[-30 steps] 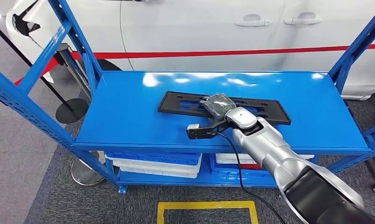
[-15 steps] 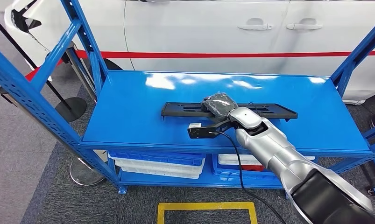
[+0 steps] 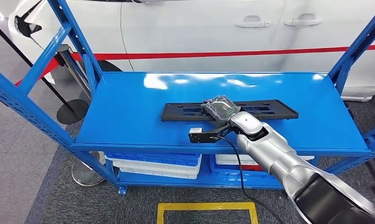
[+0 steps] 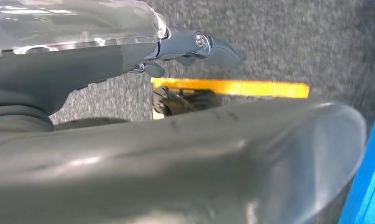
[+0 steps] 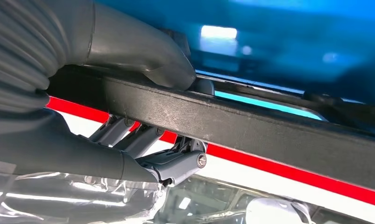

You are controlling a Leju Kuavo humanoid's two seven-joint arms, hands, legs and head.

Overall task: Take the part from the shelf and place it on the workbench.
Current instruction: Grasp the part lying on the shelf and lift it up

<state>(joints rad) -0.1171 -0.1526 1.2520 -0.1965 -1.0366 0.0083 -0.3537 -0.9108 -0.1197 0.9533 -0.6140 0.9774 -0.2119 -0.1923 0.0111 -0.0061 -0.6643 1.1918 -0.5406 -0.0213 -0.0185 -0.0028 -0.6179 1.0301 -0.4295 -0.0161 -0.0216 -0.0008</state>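
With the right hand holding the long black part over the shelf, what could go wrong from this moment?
1. The right hand grips the long black part near its middle only, so the part may tilt or twist in the grasp.
2. The part is wide, and the blue shelf uprights stand on both sides; an end might strike one on the way out.
3. The black cable hangs from the wrist in front of the shelf edge and may catch there.

Part (image 3: 190, 112): black
Shelf (image 3: 129, 107): glossy blue
Right arm (image 3: 274, 149): silver
Car (image 3: 199, 28): white, behind a red barrier belt
Floor marking (image 3: 206, 205): yellow
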